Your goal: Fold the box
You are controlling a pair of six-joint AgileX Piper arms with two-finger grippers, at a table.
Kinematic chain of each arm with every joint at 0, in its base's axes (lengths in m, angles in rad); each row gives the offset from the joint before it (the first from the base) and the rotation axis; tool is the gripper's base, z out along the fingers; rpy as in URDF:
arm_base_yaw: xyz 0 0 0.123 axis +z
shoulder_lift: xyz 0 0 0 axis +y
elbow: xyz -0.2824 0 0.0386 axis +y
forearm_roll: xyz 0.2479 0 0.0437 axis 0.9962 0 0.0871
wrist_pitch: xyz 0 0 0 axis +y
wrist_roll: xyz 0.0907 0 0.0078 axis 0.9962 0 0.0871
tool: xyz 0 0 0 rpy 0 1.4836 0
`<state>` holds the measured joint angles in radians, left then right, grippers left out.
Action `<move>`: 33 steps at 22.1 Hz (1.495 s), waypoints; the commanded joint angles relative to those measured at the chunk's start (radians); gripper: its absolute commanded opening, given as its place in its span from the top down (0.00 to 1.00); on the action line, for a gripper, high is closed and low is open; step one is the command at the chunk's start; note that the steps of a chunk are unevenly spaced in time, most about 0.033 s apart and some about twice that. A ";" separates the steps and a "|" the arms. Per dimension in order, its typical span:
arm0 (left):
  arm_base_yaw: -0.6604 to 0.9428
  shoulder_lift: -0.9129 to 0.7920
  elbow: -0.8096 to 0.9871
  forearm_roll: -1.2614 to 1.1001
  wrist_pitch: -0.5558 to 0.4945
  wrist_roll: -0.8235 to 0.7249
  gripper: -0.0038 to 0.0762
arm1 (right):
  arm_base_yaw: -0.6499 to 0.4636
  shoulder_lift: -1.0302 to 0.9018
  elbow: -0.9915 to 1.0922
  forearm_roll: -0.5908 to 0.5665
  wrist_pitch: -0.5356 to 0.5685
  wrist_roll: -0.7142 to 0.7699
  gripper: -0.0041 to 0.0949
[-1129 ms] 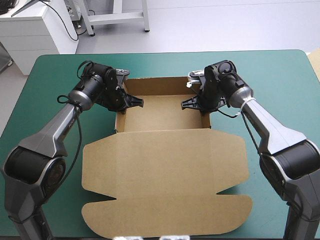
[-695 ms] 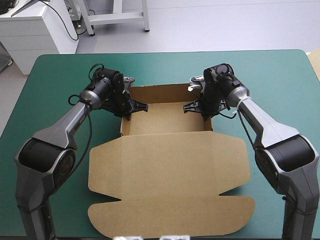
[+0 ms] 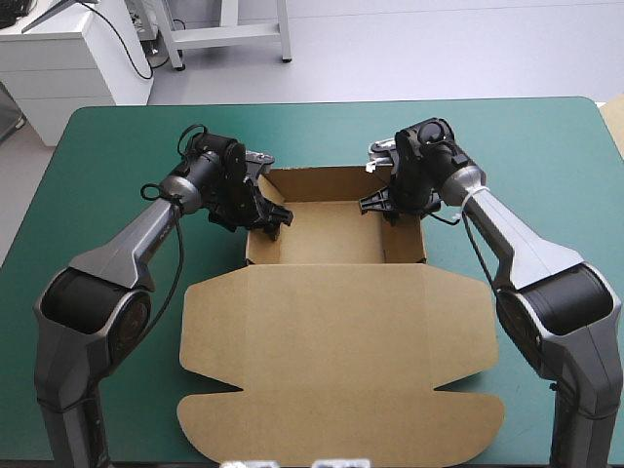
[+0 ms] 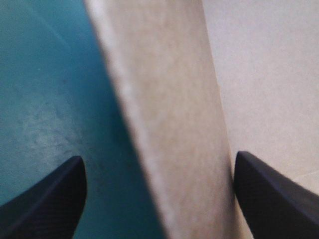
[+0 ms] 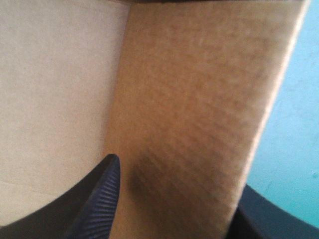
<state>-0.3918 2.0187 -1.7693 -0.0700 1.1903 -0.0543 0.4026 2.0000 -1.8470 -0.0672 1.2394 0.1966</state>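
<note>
I found the brown cardboard box (image 3: 336,351) mid-table, tray end at 12 o'clock. The left gripper (image 3: 278,216) straddled its 9 o'clock wall, released — the right gripper (image 3: 376,207) straddled the 3 o'clock wall.

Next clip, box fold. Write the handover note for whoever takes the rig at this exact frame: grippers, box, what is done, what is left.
Left gripper: open, straddling the tray's left wall, one finger inside, one over the teal-green cover.
Right gripper: part open on the box at its right wall, one finger on each side.
Box: mid-table. Its far half is an open tray; the lid lies flat toward the robot.
Done: back and side walls raised.
Left: I cannot tell whether the side walls are tucked firm. The lid and its flaps are not folded.
</note>
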 commanded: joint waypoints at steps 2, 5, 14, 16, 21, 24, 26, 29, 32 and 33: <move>-0.009 -0.072 -0.096 -0.022 0.057 -0.001 0.20 | -0.001 -0.068 -0.105 -0.027 0.005 0.000 0.48; -0.009 -0.079 -0.185 0.010 0.099 -0.001 0.20 | -0.001 -0.099 -0.127 -0.072 0.005 -0.005 0.48; -0.009 -0.174 -0.318 0.024 0.099 -0.003 0.21 | -0.001 -0.203 -0.131 -0.103 0.005 -0.049 0.48; -0.009 -0.251 -0.323 0.092 0.099 0.004 0.28 | -0.001 -0.232 -0.131 -0.107 0.005 -0.066 0.49; -0.009 -0.432 -0.312 0.213 0.099 0.002 0.74 | -0.013 -0.236 -0.131 -0.086 0.005 -0.037 0.49; -0.009 -0.587 -0.251 0.233 0.099 0.004 0.96 | -0.056 -0.222 -0.131 -0.022 0.005 -0.037 0.49; -0.009 -0.687 -0.148 0.233 0.099 0.004 0.96 | -0.088 -0.210 -0.126 0.029 0.005 -0.038 0.49; -0.009 -0.838 0.062 0.233 0.076 0.004 0.96 | -0.101 -0.185 -0.100 0.078 0.005 -0.051 0.49; -0.009 -1.007 0.334 0.233 0.002 0.002 0.96 | -0.101 -0.137 -0.072 0.092 0.005 -0.053 0.49; -0.009 -1.059 0.437 0.233 0.000 0.000 0.96 | -0.101 -0.119 -0.072 0.095 0.005 -0.053 0.49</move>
<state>-0.3941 1.0403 -1.4368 0.1596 1.2479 -0.0491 0.3067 1.9136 -1.8997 0.0223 1.2450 0.1523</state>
